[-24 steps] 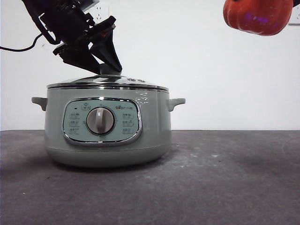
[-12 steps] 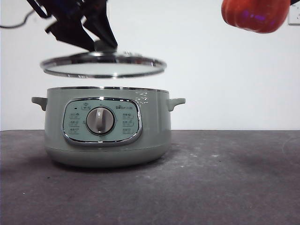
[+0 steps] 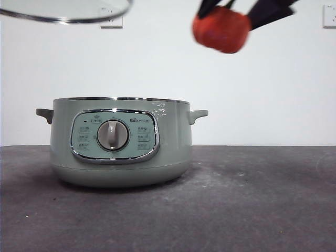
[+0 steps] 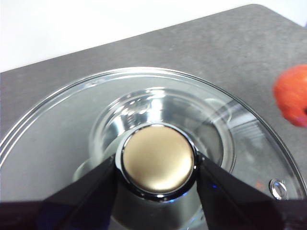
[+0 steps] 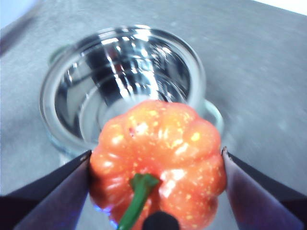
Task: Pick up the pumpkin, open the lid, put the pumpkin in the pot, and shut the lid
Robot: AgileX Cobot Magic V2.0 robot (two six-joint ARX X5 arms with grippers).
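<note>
Right claw is clamped on the pumpkin, light and rigid, gripped across its ribbed sides; the open pot lies below and ahead. Left claw is closed on the lid knob, held aloft.

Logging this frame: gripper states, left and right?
Left gripper: shut on the lid knob, lid lifted.
Right gripper: shut on the pumpkin, held airborne.

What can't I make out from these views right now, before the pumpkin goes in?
- Lid: front view's top edge cuts off its knob and the left gripper.
- Pumpkin: motion-blurred in front view; the right gripper is mostly out of frame.
- Pot interior: hidden by its wall in front view; blurred and partly behind the pumpkin in right wrist view.
</note>
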